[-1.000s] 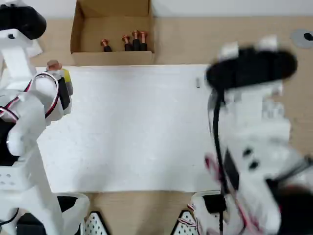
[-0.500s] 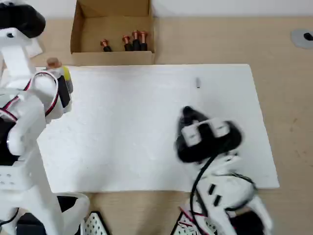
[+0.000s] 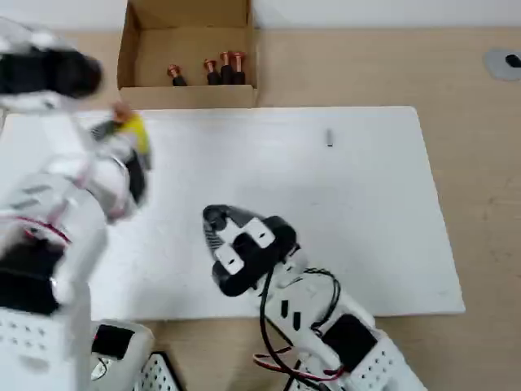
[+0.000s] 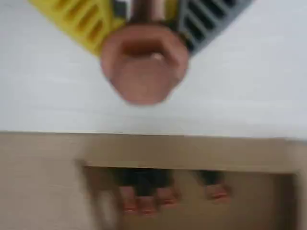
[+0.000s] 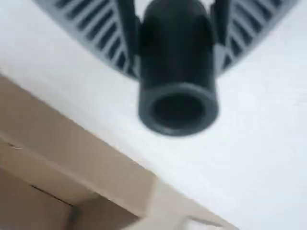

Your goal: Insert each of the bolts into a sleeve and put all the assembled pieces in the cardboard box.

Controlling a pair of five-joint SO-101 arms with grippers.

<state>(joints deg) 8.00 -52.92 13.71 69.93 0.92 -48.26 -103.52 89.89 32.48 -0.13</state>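
Observation:
My left gripper (image 3: 124, 120) is at the mat's far left corner, just in front of the cardboard box (image 3: 129, 57). It is shut on a copper bolt (image 3: 120, 112). In the left wrist view the bolt's head (image 4: 144, 64) sticks out between a yellow finger (image 4: 79, 19) and a grey finger (image 4: 211, 19). My right gripper (image 3: 213, 220) hovers over the middle of the mat, shut on a black sleeve (image 5: 178, 72) whose open end faces the camera. Four assembled pieces (image 3: 213, 70) stand in the box, also seen past the bolt as assembled pieces (image 4: 144, 201).
A white foam mat (image 3: 350, 212) covers most of the wooden table (image 3: 472, 122). A small grey mark (image 3: 330, 138) lies on the mat's far right part. A grey disc (image 3: 503, 62) sits at the far right corner of the table.
The right arm has swung from the right side across to the middle-left of the mat with the sleeve. The left arm has shifted right, carrying the bolt.

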